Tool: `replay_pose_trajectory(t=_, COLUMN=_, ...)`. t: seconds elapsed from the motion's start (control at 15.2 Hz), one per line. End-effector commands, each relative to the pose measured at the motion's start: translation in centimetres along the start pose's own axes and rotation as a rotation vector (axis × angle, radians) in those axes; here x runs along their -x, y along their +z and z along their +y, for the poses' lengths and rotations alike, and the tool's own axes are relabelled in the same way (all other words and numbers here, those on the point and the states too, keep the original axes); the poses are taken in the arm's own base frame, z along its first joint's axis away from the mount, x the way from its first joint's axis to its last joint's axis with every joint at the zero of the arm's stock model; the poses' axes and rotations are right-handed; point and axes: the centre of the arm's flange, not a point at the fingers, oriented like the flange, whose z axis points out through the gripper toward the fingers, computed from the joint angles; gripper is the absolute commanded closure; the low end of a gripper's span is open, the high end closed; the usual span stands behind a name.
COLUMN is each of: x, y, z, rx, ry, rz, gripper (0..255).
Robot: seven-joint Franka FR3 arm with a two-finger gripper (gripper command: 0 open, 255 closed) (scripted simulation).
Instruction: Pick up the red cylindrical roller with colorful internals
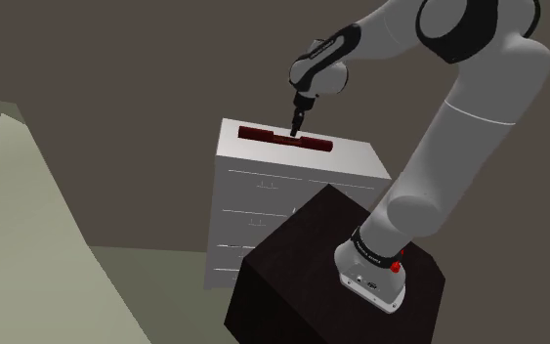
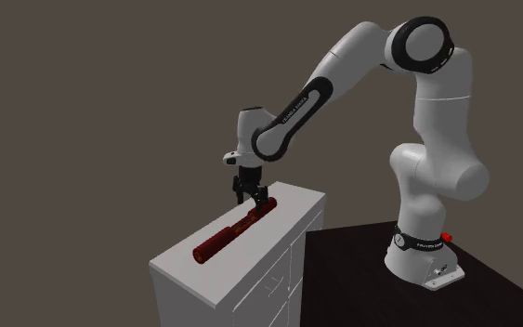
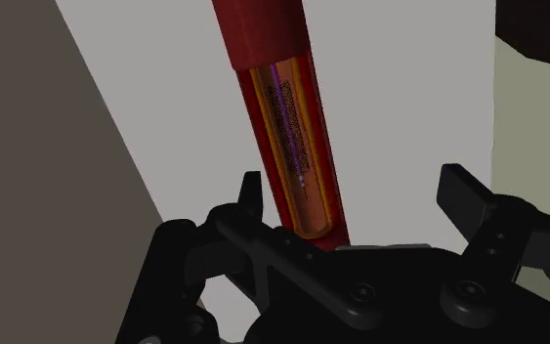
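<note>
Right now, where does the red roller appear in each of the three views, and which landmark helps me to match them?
Shoulder view: the red roller lies across the top of the white dresser, upper middle, under the gripper.
Second exterior view: left of centre, lying along the dresser top, gripper at its upper right end.
Wrist view: between the open gripper fingers, running away from them.
Shared landmark: the white dresser top.

The arm (image 1: 458, 147) arches from the shoulder view's lower right to its upper centre. The gripper (image 1: 299, 119) points downward, fingers (image 3: 253, 195) spread apart.
</note>
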Motion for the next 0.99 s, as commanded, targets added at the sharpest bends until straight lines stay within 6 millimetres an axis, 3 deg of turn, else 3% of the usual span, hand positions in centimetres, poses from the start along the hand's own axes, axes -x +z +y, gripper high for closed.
replay_pose_trajectory(t=0.0, x=-0.5, y=2.1, z=1.4, rx=-0.001, ry=-0.04, rz=-0.006, gripper=0)
replay_pose_trajectory(t=0.13, x=-0.8, y=3.7, z=2.7, rx=-0.002, ry=-0.068, rz=-0.01, gripper=0)
replay_pose_trajectory(t=0.73, x=-0.7, y=7.7, z=2.6, rx=-0.002, ry=-0.068, rz=-0.01, gripper=0)
replay_pose_trajectory(t=0.79, x=-0.6, y=7.7, z=2.5, rx=-0.002, ry=-0.068, rz=-0.01, gripper=255)
replay_pose_trajectory(t=0.92, x=-0.5, y=7.7, z=2.5, rx=-0.002, ry=-0.068, rz=-0.01, gripper=255)
